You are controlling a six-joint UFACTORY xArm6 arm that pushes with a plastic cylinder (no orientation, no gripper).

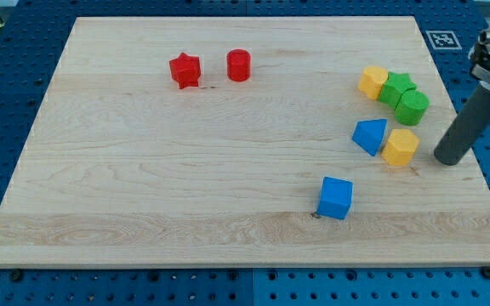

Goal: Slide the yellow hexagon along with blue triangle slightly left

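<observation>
Camera view. The yellow hexagon (400,147) lies near the view's right edge of the wooden board (143,170), about mid-height. It is a short six-sided block, matt yellow, with a lighter top face. The blue triangle (370,136) sits against its left side, touching or very nearly so; it is a low wedge, plain blue.

The arm carries no claw, only a dark round rod, so no open or closed state applies. The rod's lower end, the tip (450,159), rests just to the view's right of the yellow hexagon, with a narrow strip of bare board between them. Nothing stands between the tip and the hexagon.

Above the pair, toward the view's top, is a tight cluster: a second yellow block (373,82), a green star (395,87) and a green cylinder (413,107), each touching its neighbour. The green cylinder is near the yellow hexagon but apart from it. A blue cube (336,198) lies lower, to the view's left, well apart from the pair. A red star (185,70) and a red cylinder (239,65) stand near the view's top, left of centre, close together but not touching.

The board is pale wood with grain running left to right, set on a blue perforated surface (7,102).
</observation>
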